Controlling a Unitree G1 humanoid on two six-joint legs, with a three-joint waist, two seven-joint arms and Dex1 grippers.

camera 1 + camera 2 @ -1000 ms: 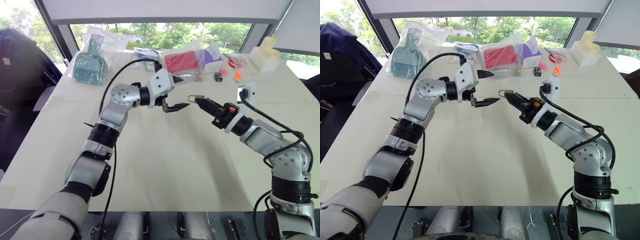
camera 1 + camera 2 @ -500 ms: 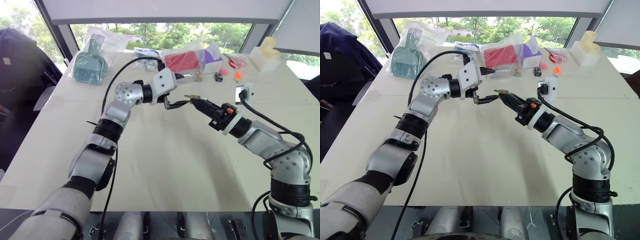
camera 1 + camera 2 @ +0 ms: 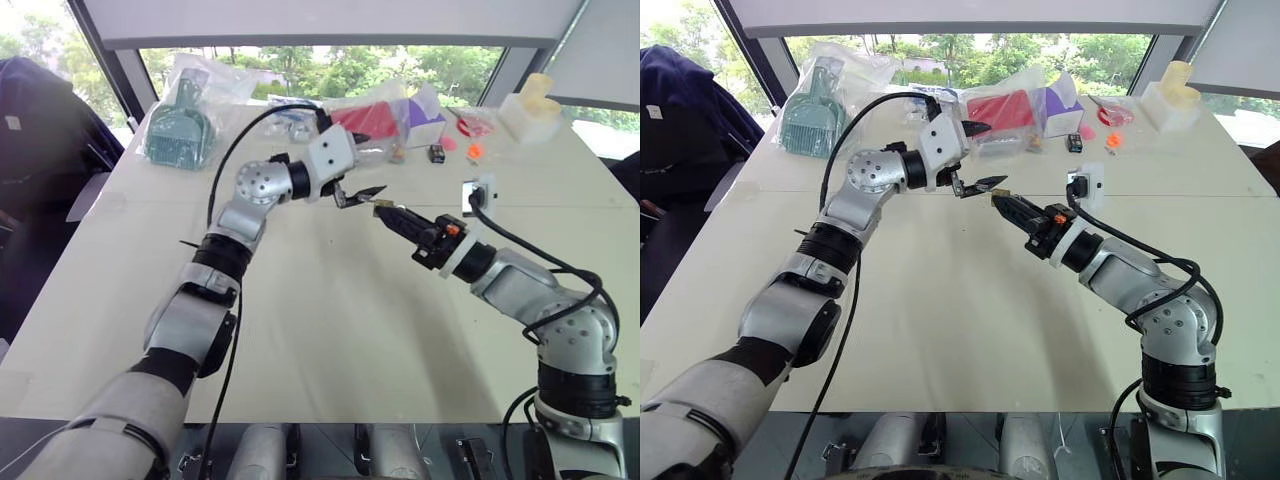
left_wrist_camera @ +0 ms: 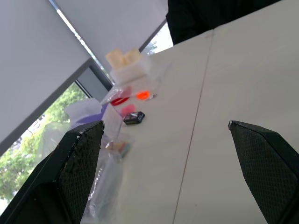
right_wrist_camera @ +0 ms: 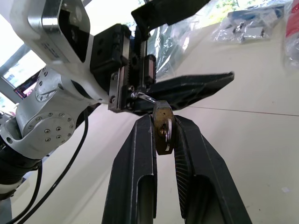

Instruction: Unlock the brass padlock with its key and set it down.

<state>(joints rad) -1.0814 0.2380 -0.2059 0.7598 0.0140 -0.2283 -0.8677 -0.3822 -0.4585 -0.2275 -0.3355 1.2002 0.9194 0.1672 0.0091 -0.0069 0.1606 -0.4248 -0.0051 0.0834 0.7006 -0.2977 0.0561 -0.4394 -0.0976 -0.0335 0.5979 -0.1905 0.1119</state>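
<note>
— Brass-yellow little padlock point(image 5: 163, 131) with a silvery shackle loop: where is it?

— Pinched between the right gripper point(image 5: 163, 127)'s black fingers, held above the white table point(image 3: 330, 330). Left gripper point(image 3: 978, 157) stands spread, just beside it.

— Handling?

— Hard, smooth, probably slippery; hold the body's flat sides. Key possibly inserted, too small to tell.

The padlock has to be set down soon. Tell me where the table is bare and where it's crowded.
The table is bare from under both arms to its near edge, and on both sides. The padlock, pinched in the right gripper, hangs over this patch. The far edge is crowded: teal scoop bag, red pouch, purple box, small black item, white block.
</note>
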